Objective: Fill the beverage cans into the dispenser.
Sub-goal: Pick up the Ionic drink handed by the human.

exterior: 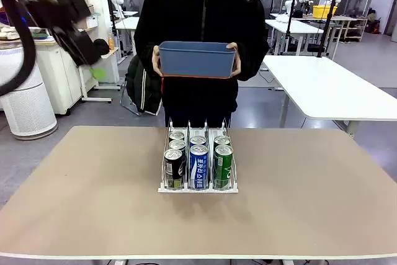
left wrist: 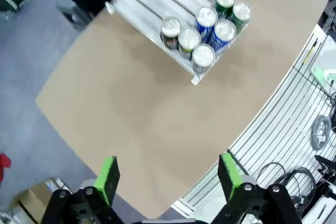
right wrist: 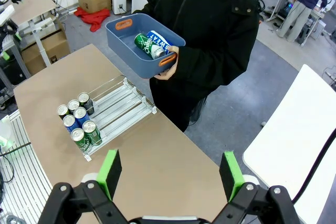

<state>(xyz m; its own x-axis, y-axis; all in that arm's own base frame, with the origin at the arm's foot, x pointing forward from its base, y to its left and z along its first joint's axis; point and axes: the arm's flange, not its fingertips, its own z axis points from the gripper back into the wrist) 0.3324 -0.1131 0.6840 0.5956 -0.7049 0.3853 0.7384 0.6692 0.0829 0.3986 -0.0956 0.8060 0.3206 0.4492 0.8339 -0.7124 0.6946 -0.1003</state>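
Note:
The white wire dispenser stands mid-table with several beverage cans packed at its near end: black in the left lane, blue-and-white in the middle, green on the right. In the left wrist view the dispenser and its cans lie far below my open left gripper. That gripper is blurred, high at the left in the front view. My right gripper is open and holds nothing, high above the table edge. From there I see the dispenser and its cans.
A person at the far side holds a blue bin at chest height with both hands. Inside the bin lie a green can and a blue-and-white can. A white table stands behind on the right.

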